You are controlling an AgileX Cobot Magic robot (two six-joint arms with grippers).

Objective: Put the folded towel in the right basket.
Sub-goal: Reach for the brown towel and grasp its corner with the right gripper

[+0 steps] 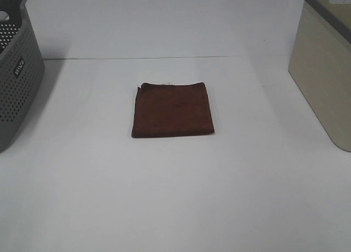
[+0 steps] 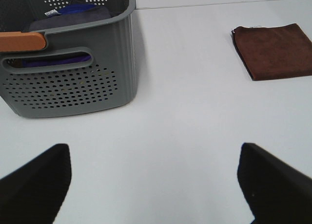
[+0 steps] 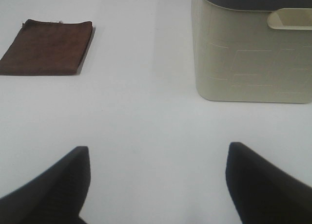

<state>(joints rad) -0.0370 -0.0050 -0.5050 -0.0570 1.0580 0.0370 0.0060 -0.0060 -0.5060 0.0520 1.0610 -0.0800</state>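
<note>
The folded towel (image 1: 173,109) is a flat dark reddish-brown square with a small white tag at its far edge. It lies in the middle of the white table and also shows in the left wrist view (image 2: 274,50) and the right wrist view (image 3: 46,47). The right basket (image 1: 324,71), beige with a dark grey rim and a handle cutout, stands at the right edge, and shows in the right wrist view (image 3: 253,48). My left gripper (image 2: 153,185) is open and empty, well short of the towel. My right gripper (image 3: 158,182) is open and empty, short of the towel and the basket. Neither gripper shows in the exterior view.
A dark grey perforated basket (image 1: 16,82) with a white logo stands at the table's left edge. In the left wrist view this basket (image 2: 73,83) holds purple and blue cloth, and an orange part sits at its rim. The white table (image 1: 175,197) runs back to a wall seam.
</note>
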